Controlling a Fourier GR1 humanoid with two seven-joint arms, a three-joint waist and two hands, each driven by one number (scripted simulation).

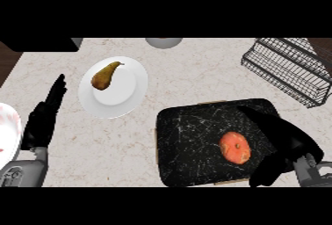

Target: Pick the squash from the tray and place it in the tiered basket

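1. The squash (pixel 235 148), orange and round with a small stem spot on top, lay on the black tray (pixel 188 145), in its right half.
2. The tray was dark with thin white veins, and it sat on the pale speckled counter (pixel 194 74), toward the lower right of the view.
3. The right hand (pixel 285 136) was over the right side of the tray, just beside the squash. Its fingers were stretched and together, not curled round the squash; the thumb hung down near the lower right corner of the tray.
4. I could not tell if the right hand touched the squash; it appeared just to the right of it.
5. The left hand (pixel 44 118) was at the left side of the view, fingers straight and together, pointing up, holding nothing.
6. The tiered basket (pixel 290 70), made of black wire, stood at the upper right of the counter, well apart from the tray.
7. A white plate (pixel 123 94) with a brown pear (pixel 103 76) on it was at the left of the tray.
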